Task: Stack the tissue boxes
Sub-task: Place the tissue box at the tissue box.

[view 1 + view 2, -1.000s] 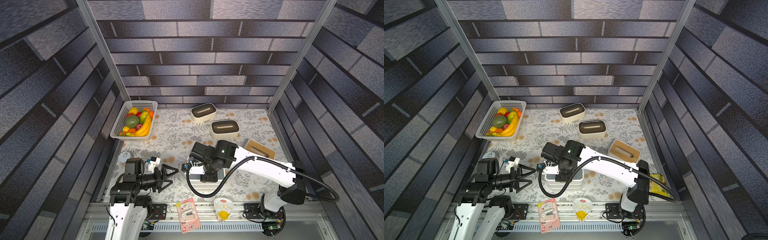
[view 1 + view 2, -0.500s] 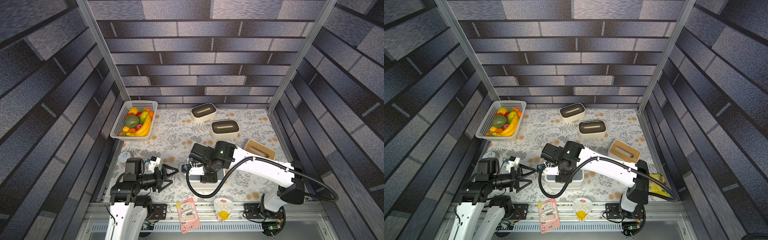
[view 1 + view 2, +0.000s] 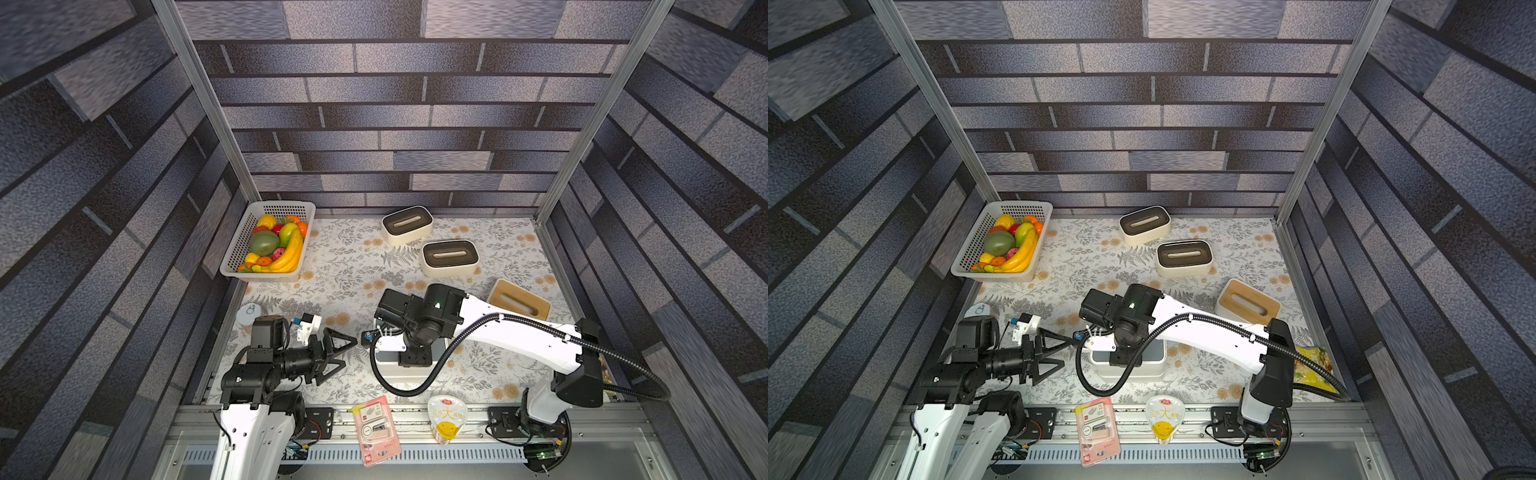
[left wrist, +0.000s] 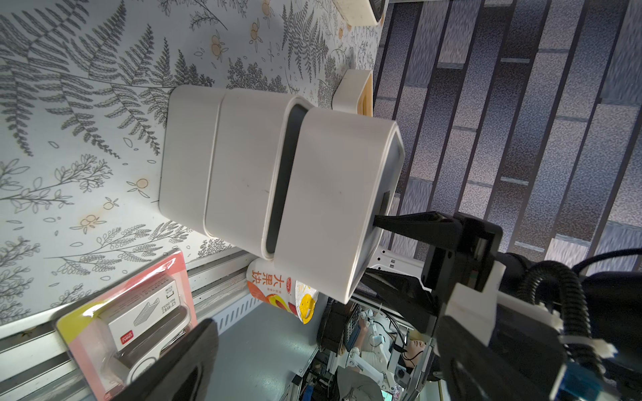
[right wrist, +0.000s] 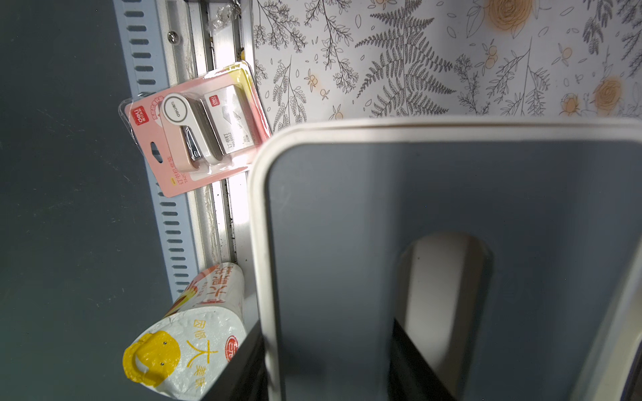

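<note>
Right gripper [image 4: 375, 250] grips the top box [image 4: 330, 194] of a three-high stack [image 4: 243, 166]; left gripper [image 3: 349, 353] open. Two brown-lidded boxes [image 3: 407, 224] [image 3: 449, 257] and a wood-lidded box [image 3: 519, 303] lie loose.

We see bright, even light on the counter [image 3: 353, 266] in both top views, walls [image 3: 124, 124] bowing at the edges. In the right wrist view the near tissue box [image 5: 347, 208] blurs; the metal rail [image 5: 222, 198] glares.
</note>
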Robot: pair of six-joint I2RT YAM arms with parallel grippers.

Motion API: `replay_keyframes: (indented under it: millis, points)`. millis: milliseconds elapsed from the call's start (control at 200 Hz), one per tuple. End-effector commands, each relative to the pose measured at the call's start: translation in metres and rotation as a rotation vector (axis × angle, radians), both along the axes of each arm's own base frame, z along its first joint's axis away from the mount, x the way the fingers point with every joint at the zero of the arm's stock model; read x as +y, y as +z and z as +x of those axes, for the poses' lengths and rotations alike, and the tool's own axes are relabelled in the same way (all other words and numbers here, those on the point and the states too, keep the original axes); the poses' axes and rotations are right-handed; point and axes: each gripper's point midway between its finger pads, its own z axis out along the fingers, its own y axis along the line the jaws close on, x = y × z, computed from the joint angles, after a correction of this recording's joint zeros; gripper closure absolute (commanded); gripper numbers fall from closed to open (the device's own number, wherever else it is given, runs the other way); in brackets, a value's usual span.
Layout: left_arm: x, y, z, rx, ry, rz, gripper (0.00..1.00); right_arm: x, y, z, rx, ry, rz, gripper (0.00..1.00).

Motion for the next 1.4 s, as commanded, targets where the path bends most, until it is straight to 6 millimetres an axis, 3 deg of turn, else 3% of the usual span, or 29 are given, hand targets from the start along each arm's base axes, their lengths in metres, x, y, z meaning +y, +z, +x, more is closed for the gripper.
replay_keyframes:
  millis: [0, 1398]
  points:
    - [0.0008, -0.0036, 0.0018, -0.018, -0.004, 0.012, 0.0, 0.0031, -0.0012, -0.0008, -0.014, -0.006, 0.0, 0.62]
    - [0.0019, -0.0065, 0.0084, -0.022, 0.005, 0.024, 0.0, 0.0, -0.0014, 0.0028, -0.039, -0.002, 0.003, 0.61]
